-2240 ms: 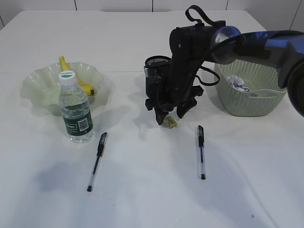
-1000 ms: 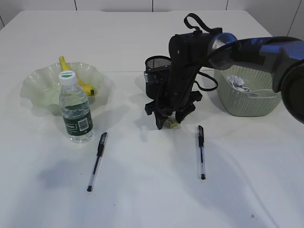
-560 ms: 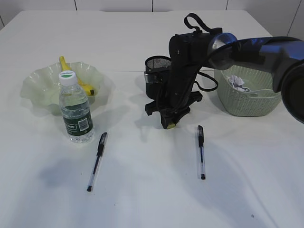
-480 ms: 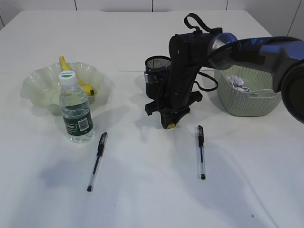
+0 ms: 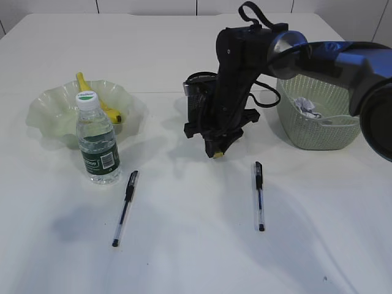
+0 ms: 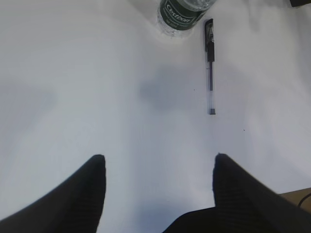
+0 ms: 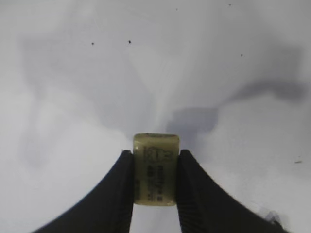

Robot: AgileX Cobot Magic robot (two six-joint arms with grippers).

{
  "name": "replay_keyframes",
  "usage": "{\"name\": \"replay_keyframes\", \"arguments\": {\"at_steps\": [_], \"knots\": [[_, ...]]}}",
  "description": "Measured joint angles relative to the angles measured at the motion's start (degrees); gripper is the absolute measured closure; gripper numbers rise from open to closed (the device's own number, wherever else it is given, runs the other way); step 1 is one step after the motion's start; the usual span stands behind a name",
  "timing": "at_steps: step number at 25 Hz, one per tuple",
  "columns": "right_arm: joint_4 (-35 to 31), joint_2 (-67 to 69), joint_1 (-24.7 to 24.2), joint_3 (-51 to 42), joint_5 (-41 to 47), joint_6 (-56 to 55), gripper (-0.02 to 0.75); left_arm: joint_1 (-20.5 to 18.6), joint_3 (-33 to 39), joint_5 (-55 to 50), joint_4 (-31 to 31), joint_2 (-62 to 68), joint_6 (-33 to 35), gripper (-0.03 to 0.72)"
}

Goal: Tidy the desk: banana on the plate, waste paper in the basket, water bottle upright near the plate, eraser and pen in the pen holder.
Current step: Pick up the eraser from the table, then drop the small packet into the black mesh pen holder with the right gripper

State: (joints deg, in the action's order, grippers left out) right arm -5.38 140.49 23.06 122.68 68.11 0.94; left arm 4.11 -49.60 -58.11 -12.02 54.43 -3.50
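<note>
Two clear-barrelled black pens [image 5: 125, 207] [image 5: 259, 195] lie unplaced on the white desk [image 5: 196, 257]. Right gripper [image 5: 216, 150], jaws closed on the small yellowish eraser [image 7: 155, 168], hangs before the black mesh pen holder [image 5: 197, 92]. Left gripper [image 6: 158, 167]: jaws apart, empty. Done: clear water bottle [image 5: 98, 139] upright by the pale green plate [image 5: 46, 107], yellow banana [image 5: 98, 101] on it, crumpled paper [image 5: 304, 105] in the woven basket [image 5: 318, 131].

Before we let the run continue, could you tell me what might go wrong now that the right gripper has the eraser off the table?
1. The eraser is pinched only by the right gripper fingertips, so it could slip on the way.
2. The pen holder sits mostly hidden behind the arm; a low approach might knock it.
3. Two pens remain on the table; the left gripper is open, holding nothing.
</note>
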Motion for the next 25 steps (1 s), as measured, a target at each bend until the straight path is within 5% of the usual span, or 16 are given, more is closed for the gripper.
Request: {"name": "replay_keyframes", "arguments": {"at_steps": [17, 25], "knots": [[4.0, -7.7, 0.0, 2.7, 1.6, 0.0, 0.538, 0.0, 0.0, -1.2, -0.5, 0.0, 0.0, 0.203], [5.8, -8.0, 0.0, 3.3, -7.2, -0.9, 0.538, 0.0, 0.0, -1.2, -0.5, 0.0, 0.0, 0.203]]}}
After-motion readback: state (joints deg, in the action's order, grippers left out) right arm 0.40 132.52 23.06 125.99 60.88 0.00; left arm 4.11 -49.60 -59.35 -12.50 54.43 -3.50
